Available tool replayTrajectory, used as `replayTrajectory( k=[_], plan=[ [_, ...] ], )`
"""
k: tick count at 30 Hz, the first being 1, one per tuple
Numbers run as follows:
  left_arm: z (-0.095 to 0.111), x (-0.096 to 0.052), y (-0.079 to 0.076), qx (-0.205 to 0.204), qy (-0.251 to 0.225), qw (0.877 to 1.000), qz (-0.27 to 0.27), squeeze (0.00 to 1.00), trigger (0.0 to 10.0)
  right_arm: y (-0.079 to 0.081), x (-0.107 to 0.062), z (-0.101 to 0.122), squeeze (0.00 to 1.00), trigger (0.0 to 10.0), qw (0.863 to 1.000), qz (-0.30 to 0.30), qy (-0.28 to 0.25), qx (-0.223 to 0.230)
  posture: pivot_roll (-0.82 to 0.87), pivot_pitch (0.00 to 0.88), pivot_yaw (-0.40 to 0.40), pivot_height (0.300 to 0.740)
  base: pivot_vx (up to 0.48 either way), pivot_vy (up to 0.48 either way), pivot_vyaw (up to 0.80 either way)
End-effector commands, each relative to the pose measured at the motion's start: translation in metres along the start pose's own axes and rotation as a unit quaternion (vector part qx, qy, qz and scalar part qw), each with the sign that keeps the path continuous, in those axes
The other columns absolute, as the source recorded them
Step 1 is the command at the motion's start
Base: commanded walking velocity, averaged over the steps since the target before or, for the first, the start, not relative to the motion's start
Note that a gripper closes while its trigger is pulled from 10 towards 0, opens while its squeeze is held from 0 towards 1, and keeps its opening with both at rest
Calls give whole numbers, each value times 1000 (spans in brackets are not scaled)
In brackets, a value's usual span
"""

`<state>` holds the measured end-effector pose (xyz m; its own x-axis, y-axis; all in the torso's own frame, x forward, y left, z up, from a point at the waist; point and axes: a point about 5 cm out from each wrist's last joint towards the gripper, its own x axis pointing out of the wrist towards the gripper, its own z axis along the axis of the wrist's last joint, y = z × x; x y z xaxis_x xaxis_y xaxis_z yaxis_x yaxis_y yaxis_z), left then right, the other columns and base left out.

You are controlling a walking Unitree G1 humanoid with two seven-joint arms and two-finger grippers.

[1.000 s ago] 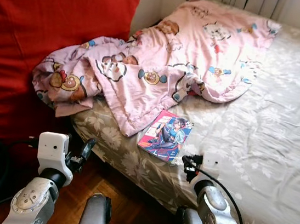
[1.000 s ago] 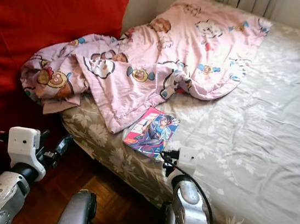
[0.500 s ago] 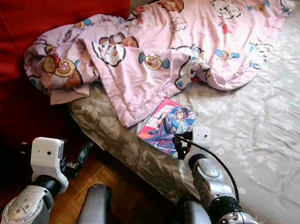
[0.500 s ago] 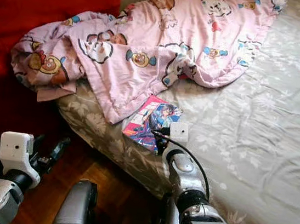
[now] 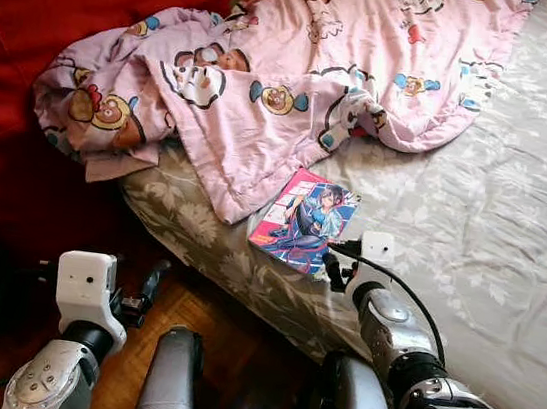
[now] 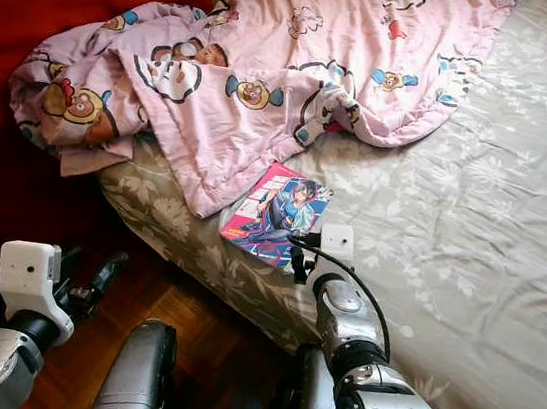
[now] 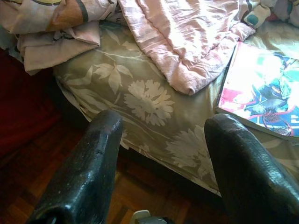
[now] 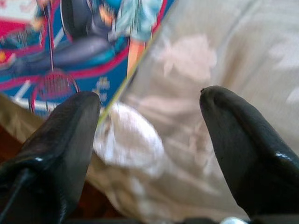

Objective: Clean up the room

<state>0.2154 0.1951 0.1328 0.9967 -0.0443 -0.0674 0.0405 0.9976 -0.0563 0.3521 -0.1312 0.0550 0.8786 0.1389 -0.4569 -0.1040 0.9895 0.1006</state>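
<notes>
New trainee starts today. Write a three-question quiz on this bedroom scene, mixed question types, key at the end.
1. True or false: the right gripper has its fingers open beside the book.
2. What partly covers the bed: A) pink cartoon blanket B) blue towel C) grey coat?
3. What is the left gripper hanging over?

Key: 1 true. 2 A, the blanket. 3 the wooden floor.

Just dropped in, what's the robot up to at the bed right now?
The right gripper is open and low over the near edge of the bed, beside the corner of the comic book, not gripping it. The book lies flat on the floral sheet, just clear of the crumpled pink blanket. The left gripper is open too, down by the wooden floor at the bedside, holding nothing.
</notes>
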Motion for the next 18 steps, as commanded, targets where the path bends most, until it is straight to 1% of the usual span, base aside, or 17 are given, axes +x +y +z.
replayTrajectory(
  k=[1, 3, 8, 9, 10, 11, 12, 18],
  plan=[
    [-3, -3, 1, 1, 12, 1000, 0, 0, 10000, -3, -3, -19, 0, 10000, 999, -3, 37, 8, 208, 320, 19, 590, 0, 0, 0],
    [-3, -4, 2, 2, 14, 1000, 1, 0, 10000, -4, -3, -22, 0, 10000, 999, -4, 42, 24, 210, 322, 23, 590, 0, 0, 0],
    [-3, -5, 2, 4, 16, 1000, 1, 0, 10000, -5, -4, -24, 0, 10000, 998, -6, 45, 46, 212, 323, 27, 590, 0, 0, 0],
    [-3, -5, 2, 5, 16, 1000, 1, 0, 10000, -5, -4, -24, 0, 6000, 998, -5, 45, 49, 213, 324, 28, 590, 0, 0, 0],
    [-2, -5, 2, 5, 16, 1000, 1, 0, 10000, -5, -4, -24, 0, 6000, 998, -4, 45, 54, 213, 324, 28, 590, 0, 0, 0],
    [-2, -5, 2, 5, 17, 1000, 1, 0, 10000, -4, -4, -24, 0, 1059, 997, -1, 41, 68, 214, 323, 29, 590, 0, 0, 0],
    [-2, -5, 2, 6, 17, 1000, 1, 0, 10000, -3, -4, -24, 0, 0, 997, 0, 41, 73, 218, 325, 31, 590, 0, 0, 0],
    [-2, -7, 4, 9, 18, 1000, 2, 0, 10000, 1, -4, -27, 0, 0, 995, 11, 43, 85, 223, 324, 36, 590, 0, 0, 0]
  ],
)
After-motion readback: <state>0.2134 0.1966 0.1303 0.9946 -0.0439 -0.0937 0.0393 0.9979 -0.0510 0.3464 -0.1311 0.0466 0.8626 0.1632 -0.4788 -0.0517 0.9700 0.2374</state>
